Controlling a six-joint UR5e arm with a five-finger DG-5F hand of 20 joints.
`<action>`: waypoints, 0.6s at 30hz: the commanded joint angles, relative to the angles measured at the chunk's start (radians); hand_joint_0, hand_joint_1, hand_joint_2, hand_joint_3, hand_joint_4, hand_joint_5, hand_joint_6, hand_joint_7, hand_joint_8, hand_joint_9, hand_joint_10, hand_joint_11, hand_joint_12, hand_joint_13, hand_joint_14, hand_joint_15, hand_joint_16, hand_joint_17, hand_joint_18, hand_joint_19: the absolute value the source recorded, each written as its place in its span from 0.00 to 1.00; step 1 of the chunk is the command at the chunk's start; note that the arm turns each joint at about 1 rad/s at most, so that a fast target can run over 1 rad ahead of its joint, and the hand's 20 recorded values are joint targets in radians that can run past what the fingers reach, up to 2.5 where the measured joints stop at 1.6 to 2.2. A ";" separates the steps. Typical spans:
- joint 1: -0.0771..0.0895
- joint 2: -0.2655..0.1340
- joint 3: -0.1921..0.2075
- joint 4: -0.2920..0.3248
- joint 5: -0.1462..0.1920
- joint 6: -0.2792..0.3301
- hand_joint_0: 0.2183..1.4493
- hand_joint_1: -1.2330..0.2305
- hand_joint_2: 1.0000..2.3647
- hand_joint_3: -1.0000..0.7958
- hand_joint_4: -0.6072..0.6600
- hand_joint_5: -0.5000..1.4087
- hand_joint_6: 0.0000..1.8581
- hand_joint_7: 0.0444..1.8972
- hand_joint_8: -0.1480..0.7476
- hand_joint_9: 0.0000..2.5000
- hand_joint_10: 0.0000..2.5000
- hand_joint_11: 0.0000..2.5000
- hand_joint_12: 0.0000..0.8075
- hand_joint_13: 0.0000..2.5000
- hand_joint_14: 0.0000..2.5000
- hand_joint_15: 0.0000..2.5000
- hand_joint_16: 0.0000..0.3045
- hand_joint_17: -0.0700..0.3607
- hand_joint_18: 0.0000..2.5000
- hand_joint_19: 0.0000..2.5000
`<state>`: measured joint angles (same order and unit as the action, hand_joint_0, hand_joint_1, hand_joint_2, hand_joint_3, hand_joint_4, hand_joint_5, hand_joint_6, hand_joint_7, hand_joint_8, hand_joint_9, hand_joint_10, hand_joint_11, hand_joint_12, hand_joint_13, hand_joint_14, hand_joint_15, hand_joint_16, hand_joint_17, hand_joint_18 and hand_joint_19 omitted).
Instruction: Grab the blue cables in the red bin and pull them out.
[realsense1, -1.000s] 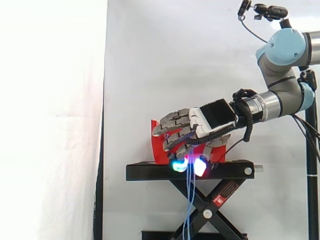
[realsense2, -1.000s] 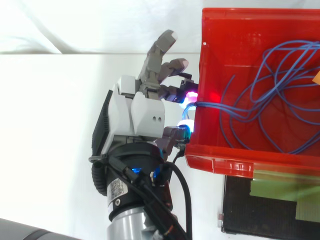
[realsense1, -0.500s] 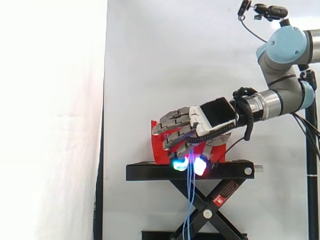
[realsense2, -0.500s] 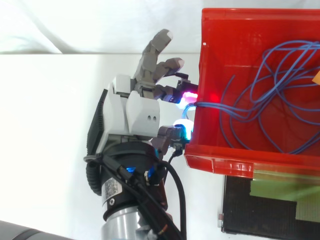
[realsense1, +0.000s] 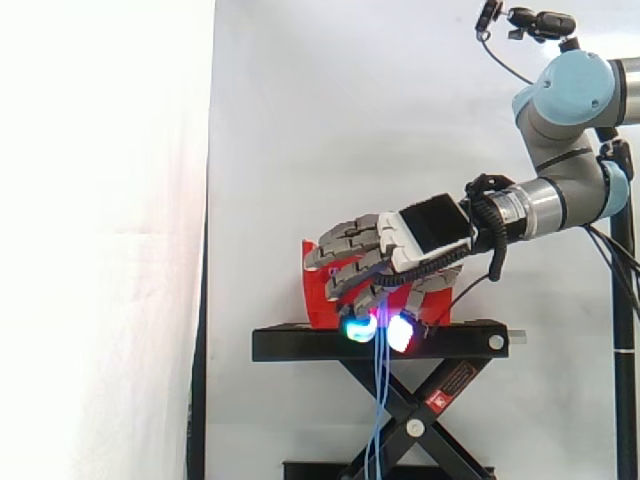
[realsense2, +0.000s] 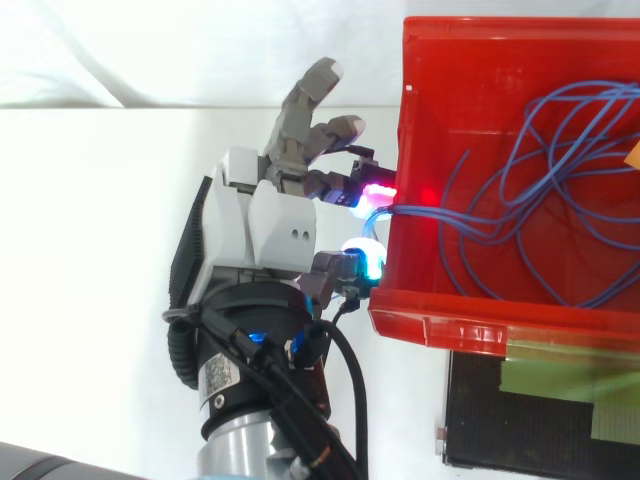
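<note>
White curtain behind bin (realsense2: 450, 325). Hand (realsense2: 268, 222) just outside bin wall, fingertips pinched on cables (realsense2: 500, 222); few strands over rim, most coiled inside. Pull not yet begun.

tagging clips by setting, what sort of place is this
Most likely a robotics lab test cell: a white curtain backdrop, a red bin of blue cables on a black lift stand, and a robot arm whose hand pinches those cables in its fingers.
</note>
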<state>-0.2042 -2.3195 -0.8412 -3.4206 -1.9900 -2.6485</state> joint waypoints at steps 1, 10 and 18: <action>0.000 0.000 -0.001 0.000 0.000 0.002 0.46 0.23 0.00 0.00 0.63 0.73 0.00 0.39 0.47 0.29 0.01 0.17 0.44 0.15 0.00 0.12 0.16 0.42 0.11 0.19; 0.000 0.000 -0.001 0.000 0.002 0.005 0.46 0.23 0.00 0.00 0.64 0.73 0.00 0.38 0.46 0.29 0.01 0.17 0.44 0.15 0.00 0.12 0.16 0.42 0.11 0.19; 0.000 0.000 -0.001 0.004 0.002 0.005 0.46 0.23 0.00 0.00 0.63 0.74 0.00 0.39 0.46 0.30 0.01 0.18 0.44 0.15 0.00 0.12 0.16 0.41 0.11 0.19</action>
<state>-0.2040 -2.3195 -0.8421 -3.4190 -1.9881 -2.6438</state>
